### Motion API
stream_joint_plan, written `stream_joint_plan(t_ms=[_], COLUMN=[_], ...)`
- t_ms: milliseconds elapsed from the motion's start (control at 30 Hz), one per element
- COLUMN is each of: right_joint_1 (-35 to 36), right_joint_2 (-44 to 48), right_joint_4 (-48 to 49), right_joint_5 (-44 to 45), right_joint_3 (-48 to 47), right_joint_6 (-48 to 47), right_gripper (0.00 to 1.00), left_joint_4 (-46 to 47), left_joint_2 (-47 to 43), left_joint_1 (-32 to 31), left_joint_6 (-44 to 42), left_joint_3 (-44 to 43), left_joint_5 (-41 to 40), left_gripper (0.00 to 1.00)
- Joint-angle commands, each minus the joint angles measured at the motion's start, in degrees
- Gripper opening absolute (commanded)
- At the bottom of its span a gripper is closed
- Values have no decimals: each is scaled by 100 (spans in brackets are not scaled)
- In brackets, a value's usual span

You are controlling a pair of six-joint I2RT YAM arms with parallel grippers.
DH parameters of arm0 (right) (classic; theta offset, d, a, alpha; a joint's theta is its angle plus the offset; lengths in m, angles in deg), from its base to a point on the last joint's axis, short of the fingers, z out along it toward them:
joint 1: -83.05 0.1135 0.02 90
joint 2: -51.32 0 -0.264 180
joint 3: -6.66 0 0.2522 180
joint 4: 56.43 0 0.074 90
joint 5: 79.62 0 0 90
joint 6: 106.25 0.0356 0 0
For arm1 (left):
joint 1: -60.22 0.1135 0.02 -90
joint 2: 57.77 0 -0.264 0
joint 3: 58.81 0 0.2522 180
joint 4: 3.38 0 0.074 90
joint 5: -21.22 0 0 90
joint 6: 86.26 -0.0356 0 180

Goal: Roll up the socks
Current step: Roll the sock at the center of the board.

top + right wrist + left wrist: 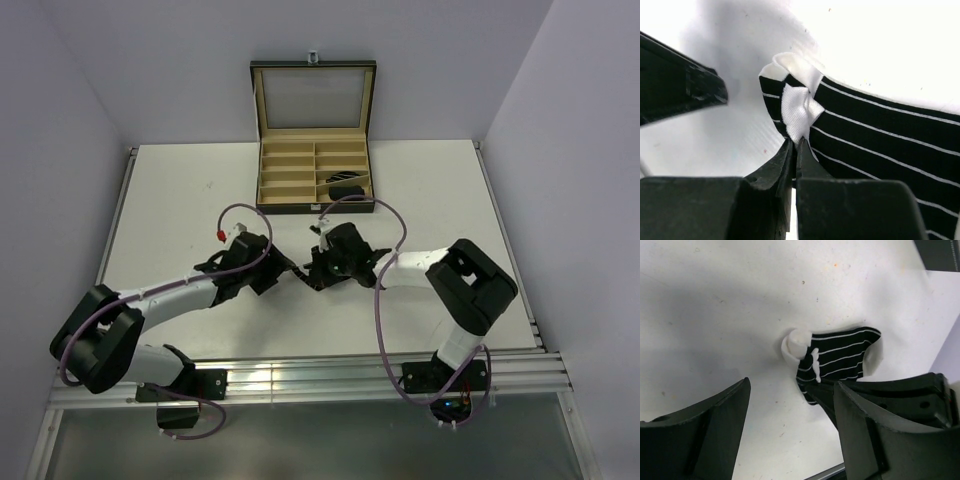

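Observation:
A black sock with thin white stripes (842, 355) lies on the white table, with a white cuff (796, 344) and a white patch (797, 112). It fills the lower right of the right wrist view (880, 140). My right gripper (795, 145) is shut on the sock's edge at the white patch; it also shows in the top view (314, 271). My left gripper (790, 435) is open and empty, its jaws wide apart just short of the sock and not touching it; in the top view (281, 272) it faces the right gripper.
A black compartmented box with tan lining (315, 208) stands open at the back of the table. A dark bundle (347, 190) lies in its front right compartment. The table's near edge (832, 472) shows at the bottom of the left wrist view.

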Motion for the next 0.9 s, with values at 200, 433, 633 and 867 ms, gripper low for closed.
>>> stream_joint_plan(t_ms=[200,433,633,867], right_joint_1=[-780,-1342,-1624,-1800], right_joint_2=[-96,-561,-1045,-1318], right_joint_4=[1088,2240,3102,3499], right_joint_5=[-1898,-2750,-3181,-3269], right_joint_3=[645,1032,1234,1410], right_joint_6=[1386,2362,3100,3541], right_gripper=[0,0,0,0], left_joint_4=[707,690,778,760], left_joint_2=[297,649,824,965], left_joint_1=[-120,-287,-419,-445], left_joint_6=[16,-63,-151,-195], left_joint_3=[-145,-373,-505,-549], left_joint_5=[253,359,368,412], left_gripper=[65,63,62,60])
